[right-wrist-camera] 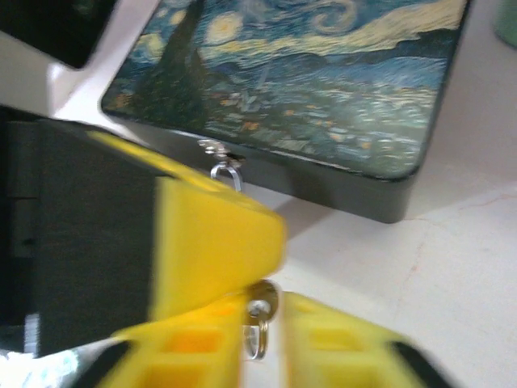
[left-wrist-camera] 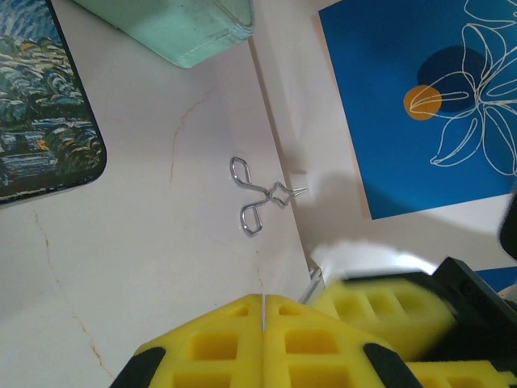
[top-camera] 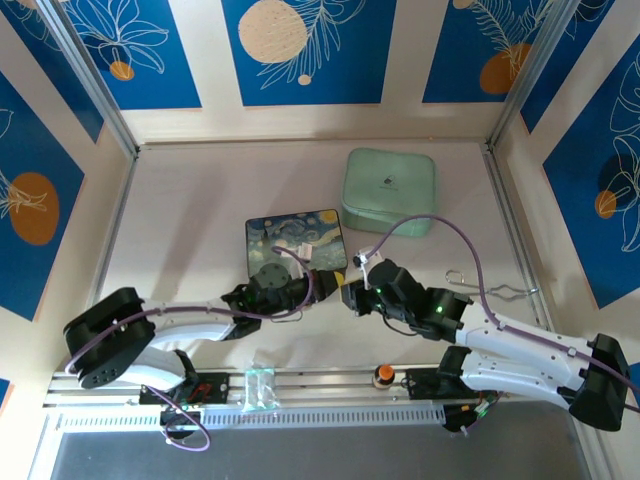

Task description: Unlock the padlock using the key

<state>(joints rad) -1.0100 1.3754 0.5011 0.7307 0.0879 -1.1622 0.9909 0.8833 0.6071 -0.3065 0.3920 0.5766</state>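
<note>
The unlocking is past the approach stage. The left claw (left-wrist-camera: 263,301) has its yellow pads pressed flat together. In the right wrist view the silver loop of the padlock (right-wrist-camera: 227,173) hangs at the latch on the near edge of the painted box (top-camera: 295,240) and runs in behind that claw's finger, so the claw appears to be clamped on the lock's body, which is hidden.

The right claw (top-camera: 350,292) sits just right of the left one, open around the key (right-wrist-camera: 261,305), whose small ring dangles below. I cannot tell whether the key's tip has reached the keyhole or gone in. Popping the loop looks yet to be done.

No writing can be read. The green box (top-camera: 390,190) at the back of the table (top-camera: 200,220) carries a small dark mark on its lid, too small to make out.
</note>
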